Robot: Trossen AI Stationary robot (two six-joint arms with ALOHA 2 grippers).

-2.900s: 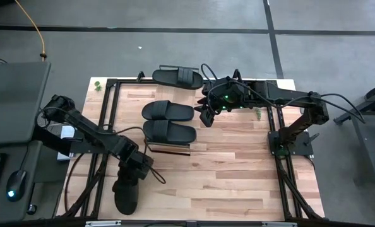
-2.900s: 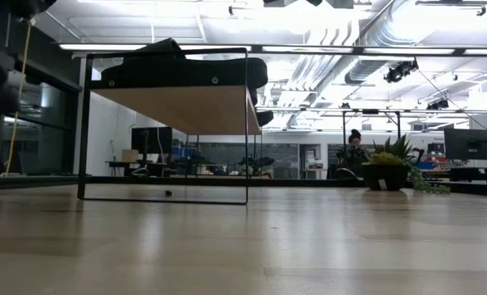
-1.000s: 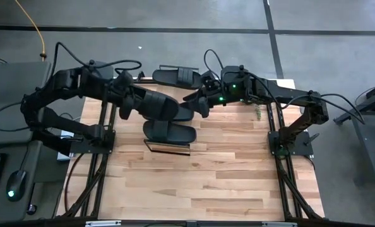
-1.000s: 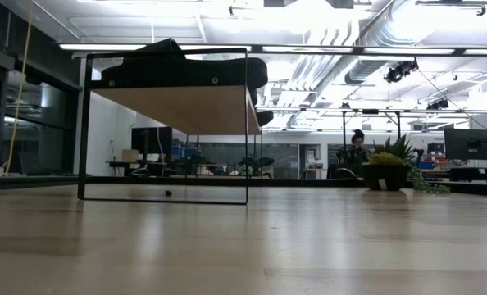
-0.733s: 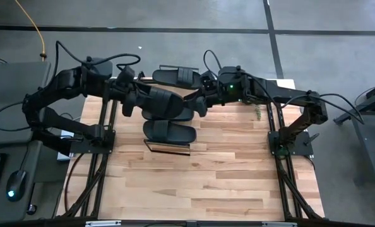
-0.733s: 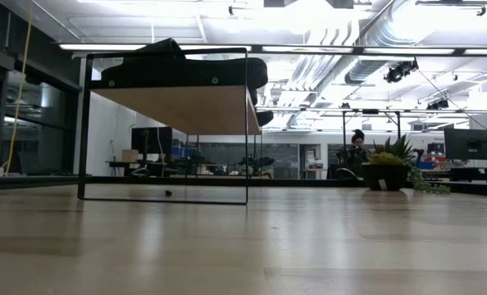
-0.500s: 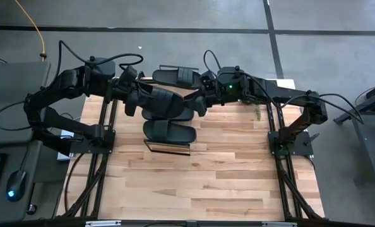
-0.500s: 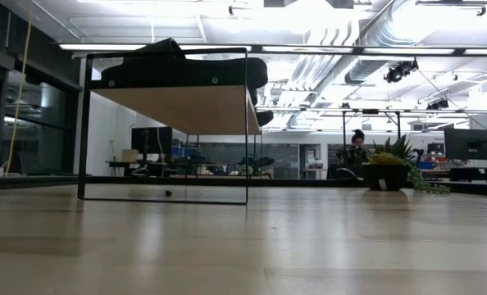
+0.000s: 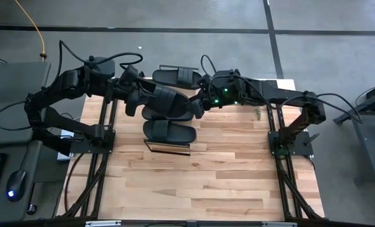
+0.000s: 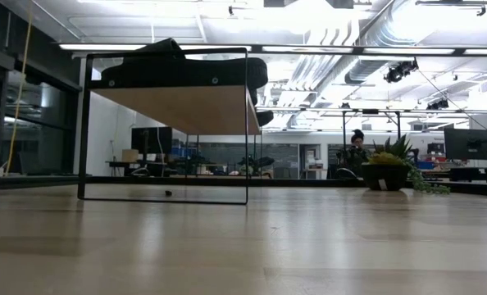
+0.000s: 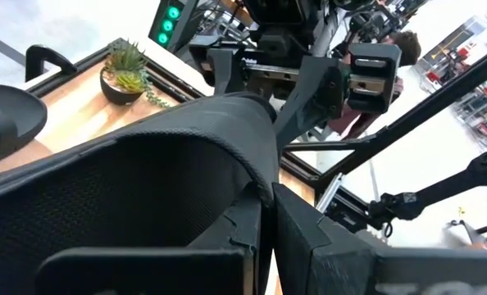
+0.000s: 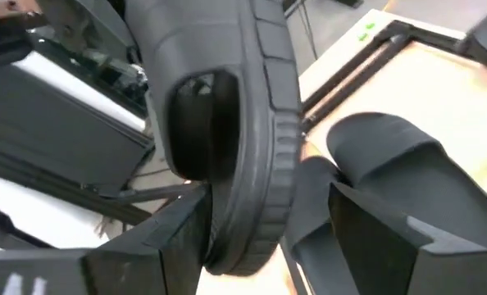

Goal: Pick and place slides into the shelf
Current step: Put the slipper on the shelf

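While both arms meet over the far middle of the table [image 9: 225, 170], a slide [image 9: 168, 103] hangs between them above the shelf [image 9: 168, 147]. The left gripper [image 9: 139, 99] holds the slide's left end, its fingers [image 11: 309, 238] closed against the strap, as the left wrist view shows. The right gripper [image 9: 199, 103] is at the slide's right end; in the right wrist view the sole's edge [image 12: 264, 139] sits between its two fingers [image 12: 366, 238], which stand part open around it.

On the shelf, a second slide [image 9: 169, 132] lies flat at the near end, just beside the carried one; another beneath the carried slide is mostly hidden. In the low view the shelf's plank [image 10: 186, 105] sits high on its thin black frame with dark slides [image 10: 178, 70] on top. A further slide [image 9: 177, 76] rests on the shelf, at its far end. A small potted plant [image 10: 389, 170] stands on the right side of the table.
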